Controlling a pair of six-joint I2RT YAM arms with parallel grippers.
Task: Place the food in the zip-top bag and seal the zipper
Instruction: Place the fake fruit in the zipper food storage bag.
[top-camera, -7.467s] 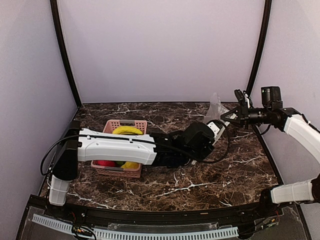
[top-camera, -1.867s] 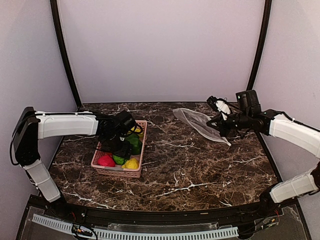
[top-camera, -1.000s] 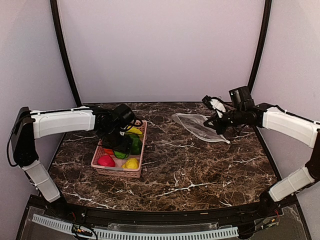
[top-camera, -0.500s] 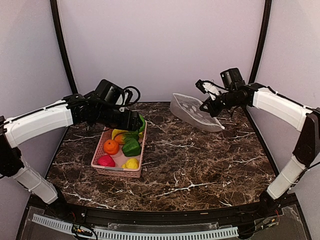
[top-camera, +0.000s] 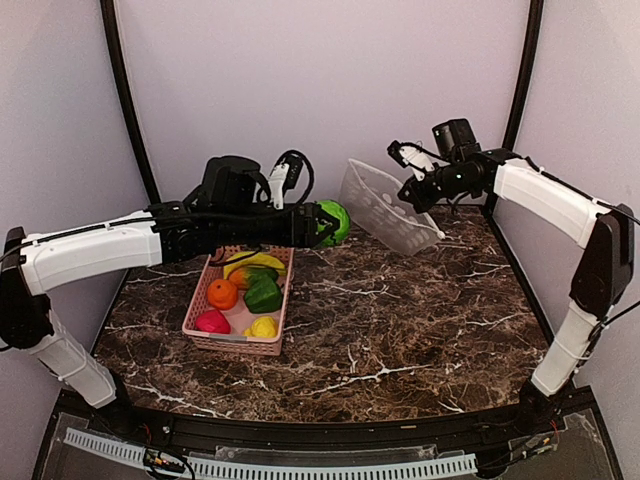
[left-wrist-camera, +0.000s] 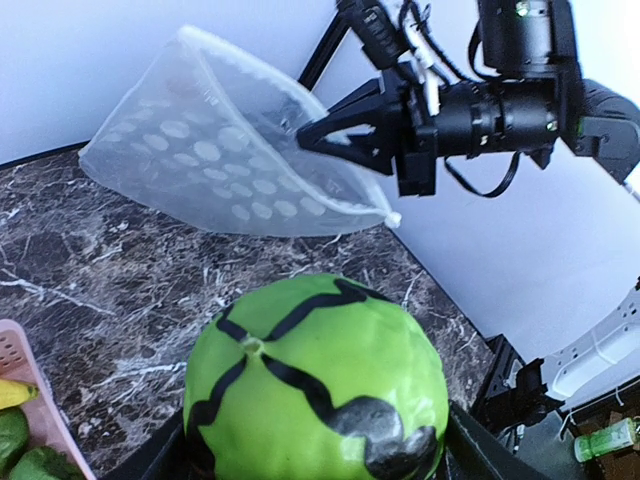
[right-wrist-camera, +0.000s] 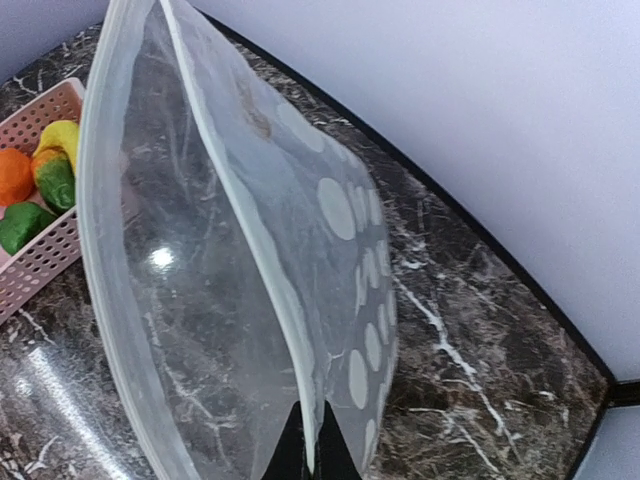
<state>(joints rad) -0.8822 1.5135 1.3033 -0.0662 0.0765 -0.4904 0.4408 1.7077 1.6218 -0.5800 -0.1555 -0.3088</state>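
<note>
Counting what shows: two arms, one zip-top bag (top-camera: 384, 205), one pink basket (top-camera: 232, 343), and seven toy foods that I can make out. Six of them lie in the basket: a banana (top-camera: 256, 261), a green-and-orange mango, an orange (top-camera: 222, 293), a green piece (top-camera: 263, 295), a magenta-red piece (top-camera: 211, 321) and a yellow lemon-like piece (top-camera: 262, 326). The seventh, a round green piece with black lines (left-wrist-camera: 315, 385), sits between the jaws of the left pincer (top-camera: 328, 222), which are spread wide and clamped around it. It is held in the air past the basket's far right corner. The bag hangs to its right, apart from it and tilted, lifted clear of the table (top-camera: 400, 330). The right pincer (right-wrist-camera: 310, 450) is closed tight on one lip of the bag at the zipper (right-wrist-camera: 250, 230), and the mouth gapes open. The table is dark brown marble with white veins. Pale lilac walls (top-camera: 320, 90) close it in on three sides, with black poles (top-camera: 128, 110) rising at the back corners.
</note>
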